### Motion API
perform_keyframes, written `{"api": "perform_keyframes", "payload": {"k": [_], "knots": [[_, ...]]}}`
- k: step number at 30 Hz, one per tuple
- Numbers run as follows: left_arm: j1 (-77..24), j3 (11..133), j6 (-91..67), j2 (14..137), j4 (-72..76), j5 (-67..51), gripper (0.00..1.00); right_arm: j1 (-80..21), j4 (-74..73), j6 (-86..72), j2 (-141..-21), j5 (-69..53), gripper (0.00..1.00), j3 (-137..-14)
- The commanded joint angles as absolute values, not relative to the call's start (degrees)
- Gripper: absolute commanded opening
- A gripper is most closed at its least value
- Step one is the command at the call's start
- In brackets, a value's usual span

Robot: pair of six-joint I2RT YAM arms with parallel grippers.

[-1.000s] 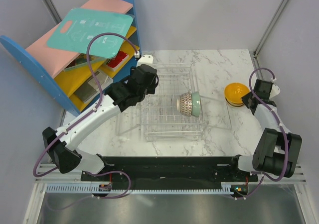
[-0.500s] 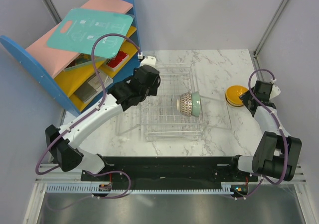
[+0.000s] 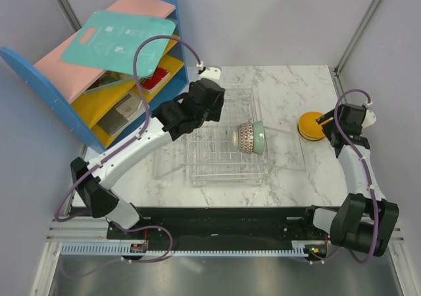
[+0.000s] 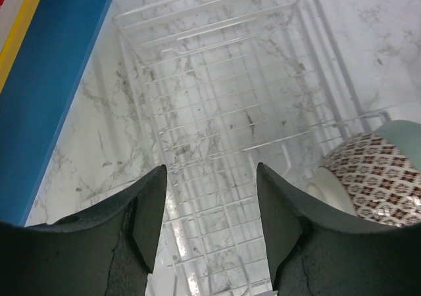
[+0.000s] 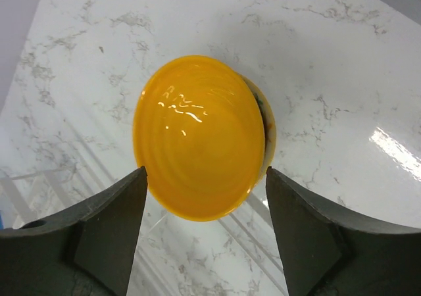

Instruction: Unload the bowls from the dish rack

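The wire dish rack [image 3: 220,145] stands mid-table. Inside it, at its right side, a mesh-patterned bowl [image 3: 245,137] lies on its side, nested against a mint green bowl [image 3: 260,138]. Both also show in the left wrist view, the mesh-patterned bowl [image 4: 375,177] in front of the mint one [image 4: 404,135]. My left gripper [image 4: 210,223] hangs open over the rack's [image 4: 223,112] bare grid, left of those bowls. An orange bowl [image 3: 310,125] rests on the marble right of the rack, seemingly stacked in another bowl whose rim [image 5: 268,128] peeks out. My right gripper [image 5: 205,204] is open just above the orange bowl [image 5: 197,138], not touching it.
A blue-and-yellow shelf unit [image 3: 99,66] with a teal board on top stands at the back left, close to my left arm. A clear tray edge [image 3: 299,161] runs around the rack. Grey walls close in both sides of the marble table [image 3: 283,85].
My right gripper has opened, let go of the orange bowl and drawn back slightly. My left arm has swung right and further out over the rack.
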State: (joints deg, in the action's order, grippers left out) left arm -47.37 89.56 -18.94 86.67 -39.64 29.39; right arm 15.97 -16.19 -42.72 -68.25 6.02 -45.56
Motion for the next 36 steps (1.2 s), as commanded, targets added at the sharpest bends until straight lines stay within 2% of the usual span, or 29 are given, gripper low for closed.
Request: {"api": "perform_keyframes", "payload": {"k": [1,7,16,36], "knots": [[-52.11,98.59,-13.45,92.01,-41.12,28.92,0.64,15.73,-18.89,-43.95,-66.27,3.78,0.80,-50.01],[-56.51,106.24,-12.48,100.44,-44.99,29.27,0.64,15.73,-20.13,-42.89,-62.06,0.09,0.80,-45.72],[-63.54,113.72,-11.69,106.26,-50.45,32.87,0.65,15.64,-18.99,-42.71,-59.94,-3.86,0.80,-41.49],[-67.85,118.30,-16.35,114.26,-58.62,35.94,0.64,15.64,-16.96,-40.96,-60.91,-6.59,0.80,-39.02]]}}
